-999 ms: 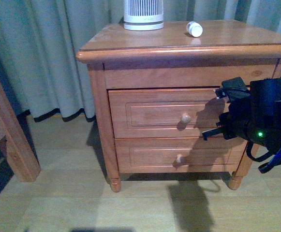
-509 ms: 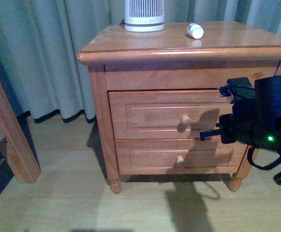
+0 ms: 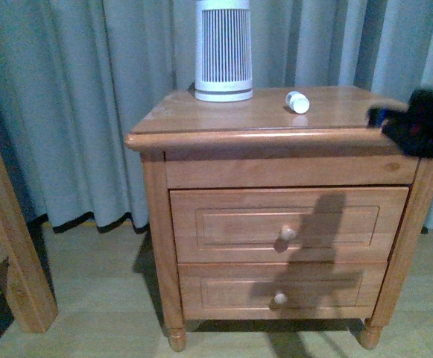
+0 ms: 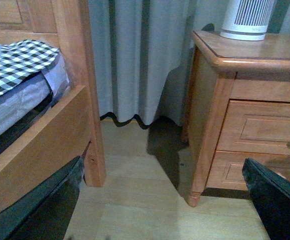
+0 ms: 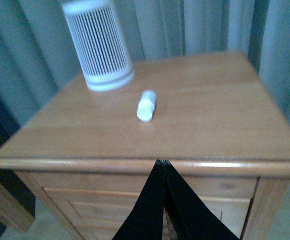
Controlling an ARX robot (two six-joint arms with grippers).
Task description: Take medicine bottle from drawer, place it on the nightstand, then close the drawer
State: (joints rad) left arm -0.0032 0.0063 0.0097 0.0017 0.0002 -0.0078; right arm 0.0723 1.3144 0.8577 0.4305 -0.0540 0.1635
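Note:
The medicine bottle (image 3: pixel 297 102) lies on its side on the nightstand (image 3: pixel 223 119) top, beside the ribbed cylinder; it also shows in the right wrist view (image 5: pixel 146 105). The drawer (image 3: pixel 287 224), the taller upper one, is pushed in flush, as is the shallower one below it. My right gripper (image 5: pixel 161 162) is shut and empty, held in front of the nightstand's top front edge; it shows blurred at the right edge of the front view (image 3: pixel 417 127). My left gripper (image 4: pixel 164 200) is open and empty, low over the floor between the bed and the nightstand (image 4: pixel 224 55).
A tall white-grey ribbed cylinder (image 3: pixel 223 48) stands at the back of the nightstand top. A wooden bed frame (image 4: pixel 80 75) with checked bedding (image 4: pixel 12 62) stands to the left. Grey curtains (image 3: pixel 89 97) hang behind. The floor is pale wood.
My right arm has risen from in front of the drawers to the level of the nightstand top. The view has tilted up. Both drawers stay shut.

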